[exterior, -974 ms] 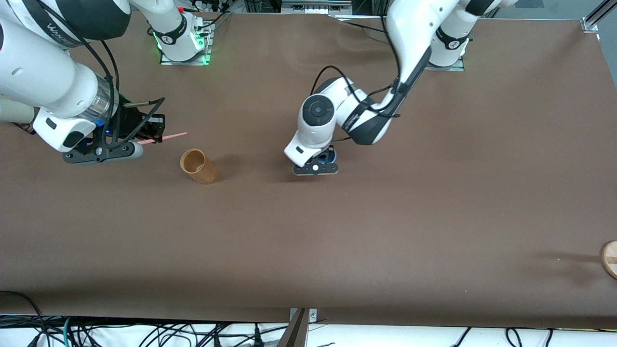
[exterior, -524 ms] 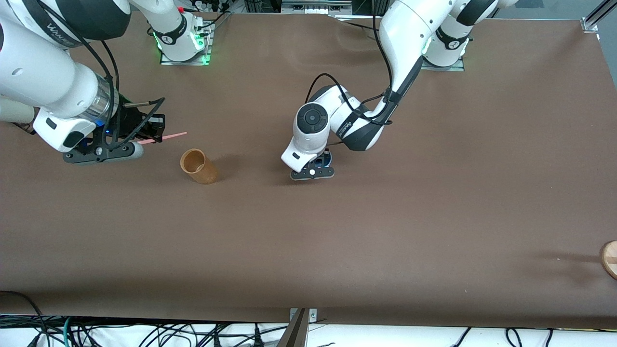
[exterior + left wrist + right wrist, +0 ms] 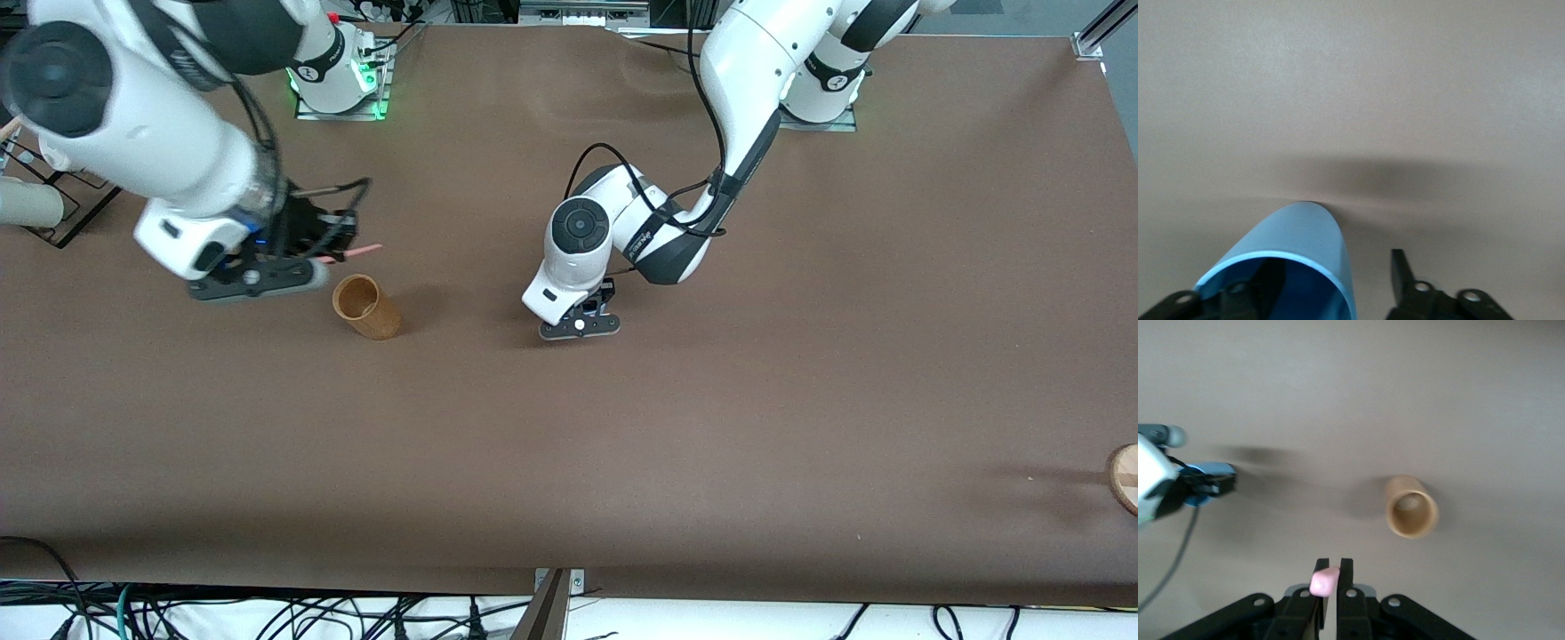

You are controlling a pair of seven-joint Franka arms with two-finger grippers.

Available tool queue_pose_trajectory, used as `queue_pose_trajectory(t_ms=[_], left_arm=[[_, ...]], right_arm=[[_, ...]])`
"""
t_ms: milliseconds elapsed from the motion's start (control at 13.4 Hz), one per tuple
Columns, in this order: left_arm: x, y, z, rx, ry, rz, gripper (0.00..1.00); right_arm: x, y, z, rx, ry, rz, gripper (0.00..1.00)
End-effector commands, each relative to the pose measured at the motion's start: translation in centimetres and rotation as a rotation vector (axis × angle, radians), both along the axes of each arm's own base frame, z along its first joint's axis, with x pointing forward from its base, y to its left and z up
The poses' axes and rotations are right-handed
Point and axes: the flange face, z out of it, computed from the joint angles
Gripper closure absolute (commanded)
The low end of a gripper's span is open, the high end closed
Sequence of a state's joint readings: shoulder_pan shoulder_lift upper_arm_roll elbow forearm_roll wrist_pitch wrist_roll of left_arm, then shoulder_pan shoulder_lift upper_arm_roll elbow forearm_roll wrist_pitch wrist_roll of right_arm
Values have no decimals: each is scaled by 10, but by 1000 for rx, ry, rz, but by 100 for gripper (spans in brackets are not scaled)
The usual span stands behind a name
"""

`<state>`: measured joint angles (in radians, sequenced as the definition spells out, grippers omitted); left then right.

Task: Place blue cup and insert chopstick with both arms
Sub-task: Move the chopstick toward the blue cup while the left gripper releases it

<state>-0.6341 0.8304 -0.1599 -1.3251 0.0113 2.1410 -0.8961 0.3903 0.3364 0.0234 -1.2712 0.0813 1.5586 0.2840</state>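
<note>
We see the desk (image 3: 800, 400) carrying, largest first, the tan cup (image 3: 365, 307), toward the right arm's end, and the blue cup (image 3: 1288, 257) at mid-desk, under the left hand (image 3: 580, 325). That hand is spread, one finger inside the cup's rim, one outside: lifting askew could tip the cup. The right hand (image 3: 307, 258), over the desk just beside the tan cup, pinches the chopstick (image 3: 356, 252); a loose pinch could skew it and miss the blue cup's mouth.
</note>
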Motion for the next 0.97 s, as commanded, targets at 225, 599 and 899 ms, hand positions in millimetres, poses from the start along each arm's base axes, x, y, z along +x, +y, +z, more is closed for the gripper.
queue_pose_trajectory(t_ms=[225,599,899], left_arm=[[14,7,51,-72,68,70,0],[54,80,122,-84,47,-106,0],[107,217,188,-59,8,-173,0]], right_arm=[[-7,87,-23,54,-99,-21,100],[-16,113,-25,78,-121,-57,100],[-18,145,-41,116,-154,-135,100]])
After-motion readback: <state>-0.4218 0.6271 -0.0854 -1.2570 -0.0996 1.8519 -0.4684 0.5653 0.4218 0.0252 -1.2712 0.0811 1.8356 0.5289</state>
